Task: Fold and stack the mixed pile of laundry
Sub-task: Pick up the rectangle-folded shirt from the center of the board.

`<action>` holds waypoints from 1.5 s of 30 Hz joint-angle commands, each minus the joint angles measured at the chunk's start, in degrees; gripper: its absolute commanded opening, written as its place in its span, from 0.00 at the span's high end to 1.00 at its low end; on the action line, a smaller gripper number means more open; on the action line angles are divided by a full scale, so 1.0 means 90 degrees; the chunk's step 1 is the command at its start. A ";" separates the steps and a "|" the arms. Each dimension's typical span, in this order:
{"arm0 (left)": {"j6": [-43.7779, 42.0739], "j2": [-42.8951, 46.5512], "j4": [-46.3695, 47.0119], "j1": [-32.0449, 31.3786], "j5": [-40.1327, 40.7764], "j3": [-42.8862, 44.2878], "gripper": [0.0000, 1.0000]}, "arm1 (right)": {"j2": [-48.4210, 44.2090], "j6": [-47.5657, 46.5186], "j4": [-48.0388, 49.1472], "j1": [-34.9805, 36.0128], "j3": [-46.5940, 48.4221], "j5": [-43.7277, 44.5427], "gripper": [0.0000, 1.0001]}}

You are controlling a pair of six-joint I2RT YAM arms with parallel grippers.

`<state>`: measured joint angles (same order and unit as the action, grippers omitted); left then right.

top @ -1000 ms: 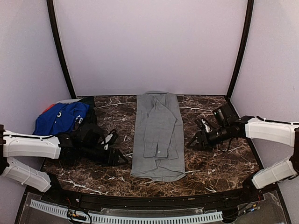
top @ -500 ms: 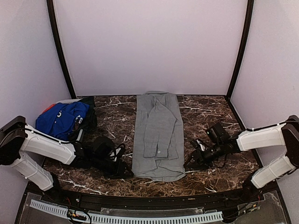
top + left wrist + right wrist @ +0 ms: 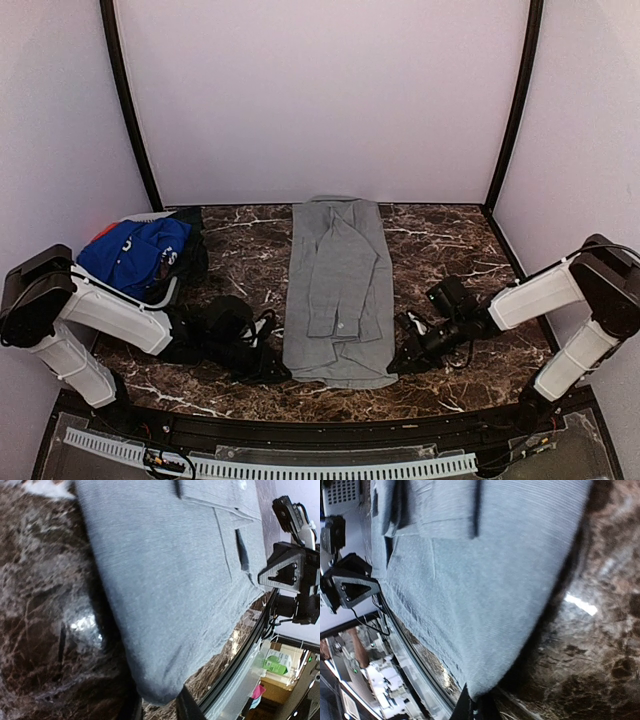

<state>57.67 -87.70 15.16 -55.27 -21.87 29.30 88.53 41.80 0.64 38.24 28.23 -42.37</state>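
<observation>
Top external: shirt (image 3: 335,290) flat mid-desk (image 3: 450,240), sleeves folded in, long narrow strip running near to far. Rest of pile (image 3: 185,255) bunched far left, blue tee (image 3: 130,250) on top, not folded.

Left wrist: left gripper (image 3: 159,705) closing around near-left hem corner of shirt, fingers still apart.

Right wrist: right gripper (image 3: 476,705) clamped on near-right hem corner.

Judged: first garment only part folded. Crosswise fold, near hem toward far collar, likely next. Stacking and all other garments left, so most of task ahead.

Grey shirt (image 3: 338,290) lies flat, folded lengthwise, centrally; blue T-shirt (image 3: 130,252) crumpled at far left.
</observation>
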 commanded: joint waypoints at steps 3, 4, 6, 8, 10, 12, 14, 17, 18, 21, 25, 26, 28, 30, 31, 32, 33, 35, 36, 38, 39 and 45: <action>-0.0099 0.0030 -0.0020 -0.0116 -0.0062 -0.0102 0.93 | -0.0101 0.0146 0.0460 0.0058 -0.0187 -0.0190 1.00; -0.0106 0.0058 -0.0027 -0.0148 -0.0071 -0.0101 0.96 | -0.0175 0.0163 0.0432 0.0060 -0.0204 -0.0189 1.00; -0.0081 0.0184 -0.0111 -0.0208 -0.0059 -0.0132 0.98 | -0.0318 0.0149 0.0310 0.0060 -0.0224 -0.0153 1.00; -0.0017 0.0357 -0.0227 -0.0235 -0.0037 -0.0201 0.87 | -0.0461 0.0125 0.0176 0.0063 -0.0243 -0.0092 1.00; 0.0047 0.0593 -0.0384 -0.0236 0.0045 -0.0310 0.73 | -0.0574 0.0080 0.0040 0.0061 -0.0255 -0.0011 1.00; 0.0094 0.0831 -0.0629 -0.0241 0.0222 -0.0351 0.65 | -0.0607 0.0051 -0.0031 0.0058 -0.0278 0.0048 1.00; 0.0108 0.1034 -0.0789 -0.0241 0.0449 -0.0369 0.63 | -0.0597 0.0058 0.0008 0.0058 -0.0311 0.0026 1.00; 0.0129 0.1106 -0.0825 -0.0243 0.0671 -0.0347 0.62 | -0.0535 0.0065 0.0080 0.0063 -0.0350 0.0007 1.00; 0.0127 0.0986 -0.0786 -0.0240 0.0713 -0.0292 0.62 | -0.0504 0.0064 0.0100 0.0057 -0.0361 0.0001 1.00; 0.0119 0.0580 -0.0731 -0.0229 0.0690 -0.0088 0.63 | -0.0489 0.0053 0.0111 0.0064 -0.0368 -0.0002 1.00; 0.0428 0.0131 -0.0241 -0.0230 0.0708 -0.0077 0.67 | -0.0495 0.0052 0.0097 0.0061 -0.0409 0.0010 1.00; 0.0411 0.0022 -0.0174 -0.0228 0.0722 -0.0054 0.68 | -0.0492 0.0037 0.0090 0.0060 -0.0412 0.0002 1.00; 0.0333 -0.0130 -0.0105 -0.0234 0.0643 0.0043 0.73 | -0.0505 0.0042 0.0085 0.0059 -0.0435 -0.0008 1.00; 0.0313 -0.0213 0.0013 -0.0236 0.0491 0.0027 0.82 | -0.0542 0.0040 0.0075 0.0057 -0.0459 -0.0014 1.00; 0.0312 -0.0215 0.0063 -0.0246 0.0435 -0.0025 0.88 | -0.0577 0.0045 0.0059 0.0064 -0.0460 -0.0026 1.00; 0.0299 -0.0167 0.0095 -0.0251 0.0310 -0.0053 0.91 | -0.0629 0.0049 0.0042 0.0066 -0.0468 -0.0049 1.00; 0.0285 -0.0119 0.0075 -0.0264 0.0271 -0.0106 0.97 | -0.0704 0.0066 0.0021 0.0067 -0.0477 -0.0064 1.00; 0.0249 0.0238 -0.0090 -0.0312 0.0176 -0.0157 1.00 | -0.1005 0.0104 0.0032 0.0089 -0.0536 -0.0145 1.00; 0.0220 0.0353 -0.0192 -0.0365 0.0160 -0.0168 1.00 | -0.1204 0.0156 0.0010 0.0128 -0.0564 -0.0154 1.00; 0.0164 0.0708 -0.0328 -0.0469 0.0097 -0.0195 1.00 | -0.1681 0.0226 -0.0049 0.0218 -0.0620 -0.0150 1.00; 0.0150 0.0955 -0.0442 -0.0499 0.0076 -0.0191 1.00 | -0.1928 0.0253 -0.0357 0.0259 -0.0621 -0.0105 1.00; 0.0016 0.1667 -0.0719 -0.0523 0.0295 -0.0072 1.00 | -0.3152 0.0306 -0.1119 0.0267 -0.0419 0.0261 1.00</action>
<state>59.94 -76.20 12.23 -59.83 -20.16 28.16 64.31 44.07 -4.54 40.21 23.16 -42.15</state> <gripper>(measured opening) 0.010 0.004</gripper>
